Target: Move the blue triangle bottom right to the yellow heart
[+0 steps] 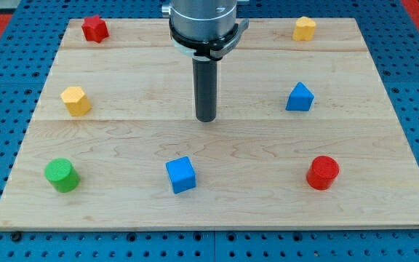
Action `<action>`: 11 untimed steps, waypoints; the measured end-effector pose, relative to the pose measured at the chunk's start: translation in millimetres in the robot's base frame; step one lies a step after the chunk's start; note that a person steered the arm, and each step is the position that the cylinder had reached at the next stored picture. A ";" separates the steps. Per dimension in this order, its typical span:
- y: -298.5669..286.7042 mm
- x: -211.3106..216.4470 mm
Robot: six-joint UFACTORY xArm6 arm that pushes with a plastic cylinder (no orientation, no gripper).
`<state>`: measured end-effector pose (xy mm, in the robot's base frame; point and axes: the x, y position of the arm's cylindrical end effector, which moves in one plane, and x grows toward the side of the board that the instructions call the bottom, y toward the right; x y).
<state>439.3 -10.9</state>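
The blue triangle (300, 97) sits on the wooden board at the view's right, middle height. The yellow heart (305, 28) lies near the view's top right corner, straight above the triangle. My tip (206, 118) is at the board's centre, well to the left of the blue triangle and touching no block.
A red block (94, 29) sits at the top left, a yellow hexagon-like block (76, 100) at the left, a green cylinder (62, 175) at the bottom left, a blue cube (180, 175) at the bottom centre, a red cylinder (323, 172) at the bottom right. The board's edge (217, 228) borders a blue pegboard.
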 end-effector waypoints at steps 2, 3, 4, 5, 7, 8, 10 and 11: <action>83.5 6.5; 137.3 21.9; 139.6 -18.2; 193.0 -47.8; 191.4 -62.1; 205.3 -97.3; 245.1 -108.9; 233.0 -107.4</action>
